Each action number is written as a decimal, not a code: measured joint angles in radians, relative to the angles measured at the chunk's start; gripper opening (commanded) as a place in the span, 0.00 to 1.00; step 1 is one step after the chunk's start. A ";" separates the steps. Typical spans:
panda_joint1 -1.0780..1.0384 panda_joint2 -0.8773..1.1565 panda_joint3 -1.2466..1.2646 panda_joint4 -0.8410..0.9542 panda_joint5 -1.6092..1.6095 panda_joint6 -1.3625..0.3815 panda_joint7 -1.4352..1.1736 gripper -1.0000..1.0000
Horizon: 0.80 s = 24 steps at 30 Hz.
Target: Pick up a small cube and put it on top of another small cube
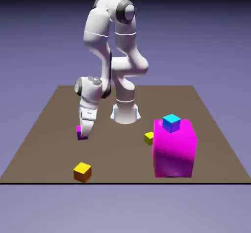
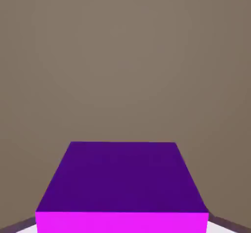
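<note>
1. Your gripper was down at the table on the exterior view's left, its jaws closed onto the small cube, whose magenta top and dark purple side peeked out beside the fingers.
2. In the hand view that small cube filled the lower middle, large between the fingers: a broad purple face with a bright magenta strip along the bottom edge. Only slivers of the grey fingertips showed at the bottom corners, so the grip read as tight on the cube.
3. You could not tell from either view whether the cube was resting on the table or just clear of it.
4. Another small cube, yellow on top with orange sides, sat near the front edge of the table, nearer the camera than the gripper and well apart from it.
5. A big magenta block stood on the exterior view's right, with a cyan-topped blue cube on its top.
6. A smaller yellow cube lay just beside the big block's left face.
7. The white arm bent over from its base at the far middle of the table.
</note>
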 measured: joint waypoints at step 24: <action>-0.251 0.287 0.569 0.433 0.469 -0.144 -0.305 0.00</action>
